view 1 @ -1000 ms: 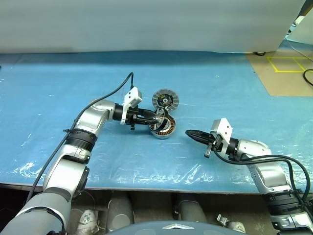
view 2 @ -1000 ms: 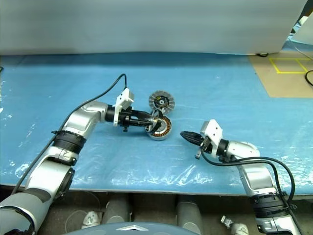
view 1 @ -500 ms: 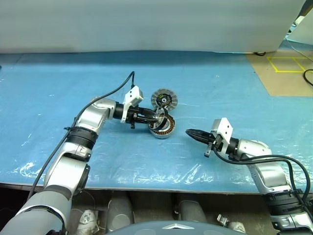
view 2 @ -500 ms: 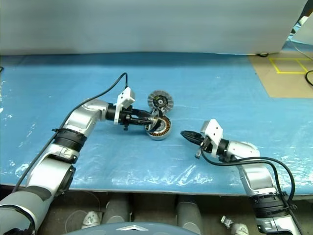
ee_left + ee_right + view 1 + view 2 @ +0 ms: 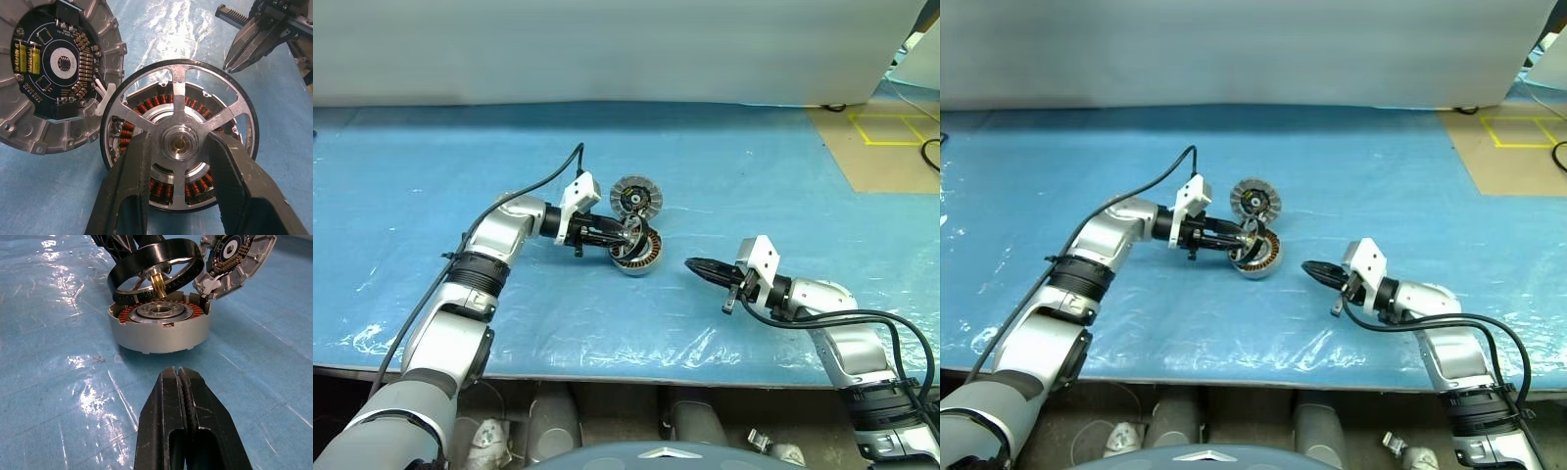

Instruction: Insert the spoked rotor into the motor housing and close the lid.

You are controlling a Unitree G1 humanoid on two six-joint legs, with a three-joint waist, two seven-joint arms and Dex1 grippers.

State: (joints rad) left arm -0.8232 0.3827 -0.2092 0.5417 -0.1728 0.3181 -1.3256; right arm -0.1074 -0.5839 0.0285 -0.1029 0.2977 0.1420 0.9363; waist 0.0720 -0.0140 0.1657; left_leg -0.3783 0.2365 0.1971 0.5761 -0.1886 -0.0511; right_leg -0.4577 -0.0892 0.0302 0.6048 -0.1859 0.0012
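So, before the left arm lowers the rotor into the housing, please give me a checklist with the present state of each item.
1. Left end effector grips spoked rotor at hub: ok.
2. Rotor above motor housing: ok.
3. Rotor level with housing: not ok, tilted.
4. Shaft lined up with centre bore: cannot tell.
5. Lid clear of housing: not ok, it leans at the rim.
6. Right end effector shut, apart from housing: ok.

A black rim and silver spokes around a brass-coloured hub are being shown on the rotor. Copper-red windings are being displayed inside the silver housing. A dark circuit board with yellow and brown parts is being shown within the grey finned lid. Everything is being set off against a glossy blue sheet, and black fingers are being seen.
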